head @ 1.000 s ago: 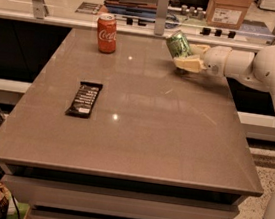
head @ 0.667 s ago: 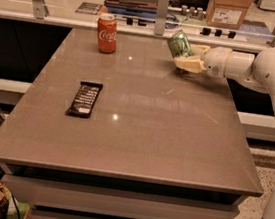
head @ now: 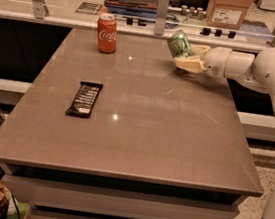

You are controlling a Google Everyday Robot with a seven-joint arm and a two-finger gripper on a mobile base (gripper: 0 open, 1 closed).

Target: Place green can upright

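While my gripper (head: 188, 56) pinched the tilted green can (head: 179, 43) right of the Coke can (head: 106, 33), it wasn't placed yet. Uprighting and release were left.

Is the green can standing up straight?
Tipped. The green can leans left, held in the gripper at the far right of the table.

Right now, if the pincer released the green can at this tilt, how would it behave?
Held tilted in the pincer at the far right of the table, the green can would likely tip and roll, being round-sided. Its smooth metal looks slippery, so the grip may slide. The thin wall could dent under squeezing.
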